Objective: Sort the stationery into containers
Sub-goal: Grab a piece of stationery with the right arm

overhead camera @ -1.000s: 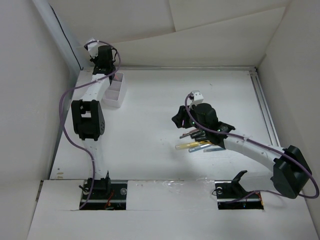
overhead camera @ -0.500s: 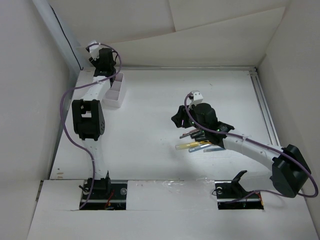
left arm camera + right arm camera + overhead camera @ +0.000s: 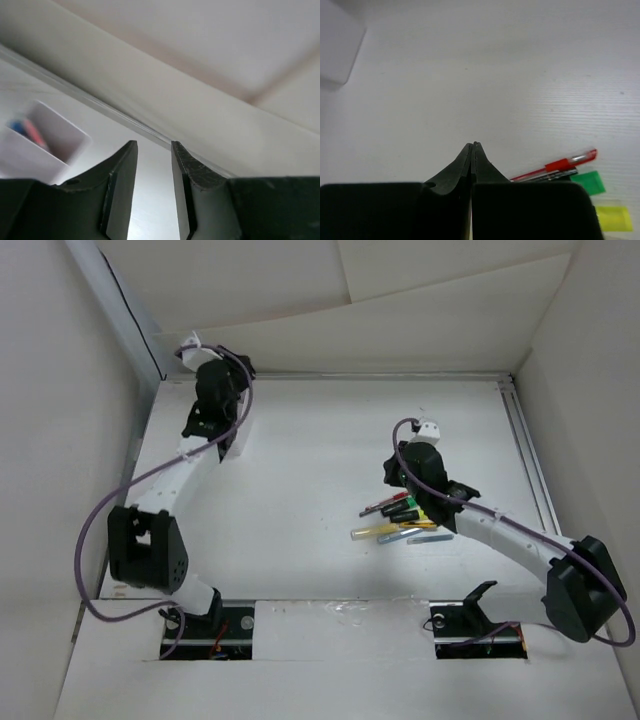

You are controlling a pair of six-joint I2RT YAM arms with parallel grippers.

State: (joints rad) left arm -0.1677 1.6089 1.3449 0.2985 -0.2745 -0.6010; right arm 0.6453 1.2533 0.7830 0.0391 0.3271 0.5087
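Several pens and markers (image 3: pixel 400 522) lie in a loose pile right of the table's middle: a red pen (image 3: pixel 560 164), a black one with a green end (image 3: pixel 587 182), and yellow (image 3: pixel 375 533) and light blue (image 3: pixel 420 537) ones. My right gripper (image 3: pixel 472 145) is shut with nothing in it, just behind and left of the pile. The white container (image 3: pixel 50 150) holds blue and red items in one compartment. In the top view my left arm hides most of it. My left gripper (image 3: pixel 154 146) hovers beside it near the back wall, open with nothing between its fingers.
The back wall meets the table just beyond my left gripper. A metal rail (image 3: pixel 530 460) runs along the table's right edge. Purple cables loop off both arms.
The left arm has swung, its elbow dropping toward the near edge, and its jaws have parted. The right gripper has moved to the right behind the pen pile and shut on nothing.
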